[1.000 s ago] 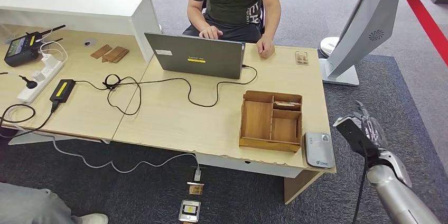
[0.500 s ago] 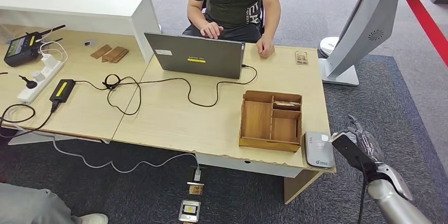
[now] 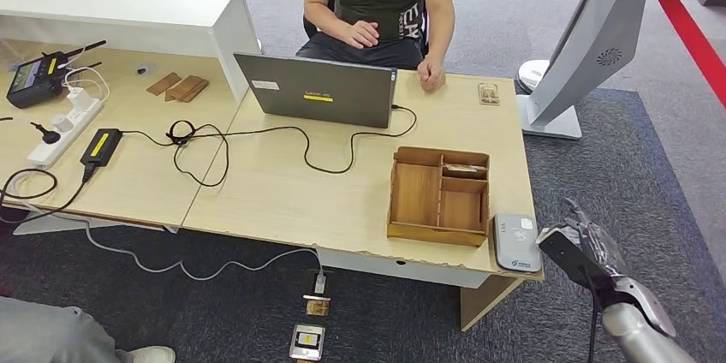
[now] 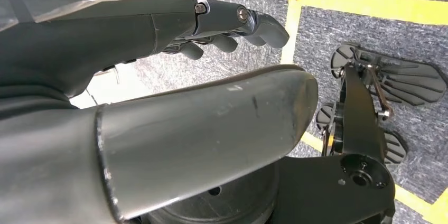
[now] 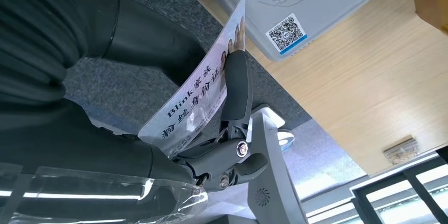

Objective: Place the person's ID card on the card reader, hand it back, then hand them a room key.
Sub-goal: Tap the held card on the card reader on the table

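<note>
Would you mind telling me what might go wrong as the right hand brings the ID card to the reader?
The card reader sits at the table's corner edge, so a push might slide it off. The right hand holds the ID card steeply tilted, so it may land on edge. The wooden organizer crowds the reader's inner side.

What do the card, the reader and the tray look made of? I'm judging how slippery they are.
Card: glossy printed plastic or laminate, thin and sheened. Reader: smooth matte grey-white plastic, probably, with moulded rounded corners. Tray: thin unpainted wood, grain showing.
</note>
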Controlling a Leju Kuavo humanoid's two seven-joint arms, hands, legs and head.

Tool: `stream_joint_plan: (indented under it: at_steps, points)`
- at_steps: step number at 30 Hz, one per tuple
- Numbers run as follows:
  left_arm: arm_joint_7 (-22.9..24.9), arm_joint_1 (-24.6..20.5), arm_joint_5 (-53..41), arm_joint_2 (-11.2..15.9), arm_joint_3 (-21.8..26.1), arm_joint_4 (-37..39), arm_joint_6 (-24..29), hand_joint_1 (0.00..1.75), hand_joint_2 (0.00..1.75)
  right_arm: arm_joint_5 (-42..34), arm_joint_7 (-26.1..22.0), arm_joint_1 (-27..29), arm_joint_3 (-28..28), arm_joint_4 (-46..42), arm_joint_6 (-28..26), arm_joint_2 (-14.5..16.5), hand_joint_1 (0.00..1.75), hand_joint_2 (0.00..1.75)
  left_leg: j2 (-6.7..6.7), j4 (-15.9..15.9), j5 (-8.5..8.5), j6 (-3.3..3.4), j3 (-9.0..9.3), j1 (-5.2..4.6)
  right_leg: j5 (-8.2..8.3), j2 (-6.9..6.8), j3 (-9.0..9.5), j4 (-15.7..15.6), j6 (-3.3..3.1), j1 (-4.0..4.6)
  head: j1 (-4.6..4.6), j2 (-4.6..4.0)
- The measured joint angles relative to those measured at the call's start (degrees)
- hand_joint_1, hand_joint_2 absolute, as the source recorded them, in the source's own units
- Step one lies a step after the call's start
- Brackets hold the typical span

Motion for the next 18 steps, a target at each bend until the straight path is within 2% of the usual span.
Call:
stream_joint_plan:
  at_steps: [10,18]
  points:
    - [-0.3,0.0,0.0,0.6,0.0,0.0,-0.4,0.00,0.00,-3.0,2.9,1.1,1.2,-6.7,1.8,-2.6,1.75,1.75,-0.01,0.0,0.00,0.00,0.00,0.00,0.00,0.00,0.01,0.0,0.00,0.00,0.01,0.00]
    - [0.1,0.0,0.1,0.8,0.0,0.0,0.0,0.00,0.00,-3.5,6.6,4.8,1.3,-15.6,4.0,-5.4,1.75,1.75,-0.01,0.0,-0.01,0.00,0.00,0.00,-0.01,-0.01,0.00,0.0,0.00,0.00,0.01,0.00]
